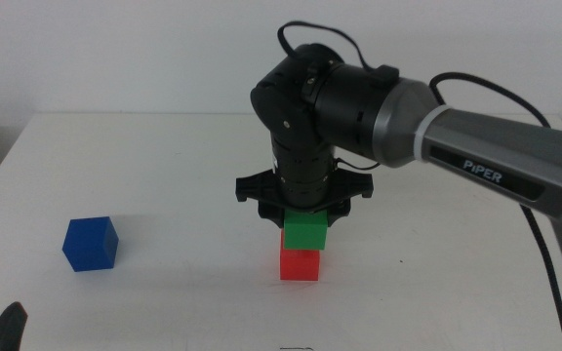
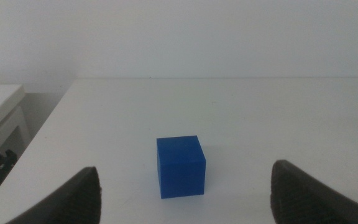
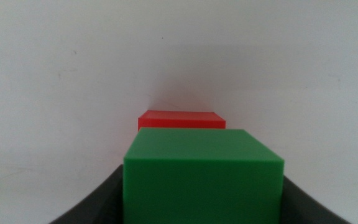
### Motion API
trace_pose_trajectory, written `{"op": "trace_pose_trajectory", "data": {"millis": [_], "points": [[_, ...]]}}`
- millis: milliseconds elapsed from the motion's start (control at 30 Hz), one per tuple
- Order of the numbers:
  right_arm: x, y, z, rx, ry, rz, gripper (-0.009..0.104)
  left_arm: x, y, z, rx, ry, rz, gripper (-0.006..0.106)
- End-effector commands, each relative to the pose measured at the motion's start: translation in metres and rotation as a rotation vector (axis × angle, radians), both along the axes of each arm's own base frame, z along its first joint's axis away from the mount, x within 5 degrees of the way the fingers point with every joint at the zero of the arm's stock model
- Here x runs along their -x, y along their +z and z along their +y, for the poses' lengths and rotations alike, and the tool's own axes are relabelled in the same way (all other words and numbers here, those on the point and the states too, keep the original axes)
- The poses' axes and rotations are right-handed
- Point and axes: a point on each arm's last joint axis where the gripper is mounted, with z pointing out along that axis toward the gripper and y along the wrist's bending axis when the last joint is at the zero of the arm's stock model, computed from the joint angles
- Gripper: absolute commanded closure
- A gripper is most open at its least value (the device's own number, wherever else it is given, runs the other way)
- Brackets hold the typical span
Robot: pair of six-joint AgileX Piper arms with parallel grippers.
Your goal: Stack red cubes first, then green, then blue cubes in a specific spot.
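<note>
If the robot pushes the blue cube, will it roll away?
Probably not. The blue cube sits flat on the table, so it should slide rather than roll. It looks solid and stiff with sharp edges, so it likely won't squash. Its plain faces might be a little slippery.

We see the green cube [image 3: 202,174] with smooth, matt plastic-looking faces and crisp edges. The red cube [image 3: 181,119] shows the same flat, unshiny finish, and so does the blue cube [image 2: 180,165]. The surface [image 1: 164,175] looks plain white, smooth and matt. The right pincer [image 1: 305,216] looks like dark matt plastic, and its arm carries a smooth grey casing with a soft sheen.
</note>
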Motion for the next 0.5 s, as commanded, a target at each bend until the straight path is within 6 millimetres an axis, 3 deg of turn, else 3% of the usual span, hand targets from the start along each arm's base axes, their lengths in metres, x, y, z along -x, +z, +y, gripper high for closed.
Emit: {"op": "trace_pose_trajectory", "data": {"millis": [0,467], "points": [[0.0017,0.0310,-0.0040,-0.043,0.006,-0.082,0.096,0.0011,0.0097,0.0004,0.019,0.005,-0.105,0.007],[-0.0012,0.0280,0.0000,-0.069,0.016,-0.100,0.096,0.0011,0.0097,0.0004,0.019,0.005,-0.105,0.007]]}}
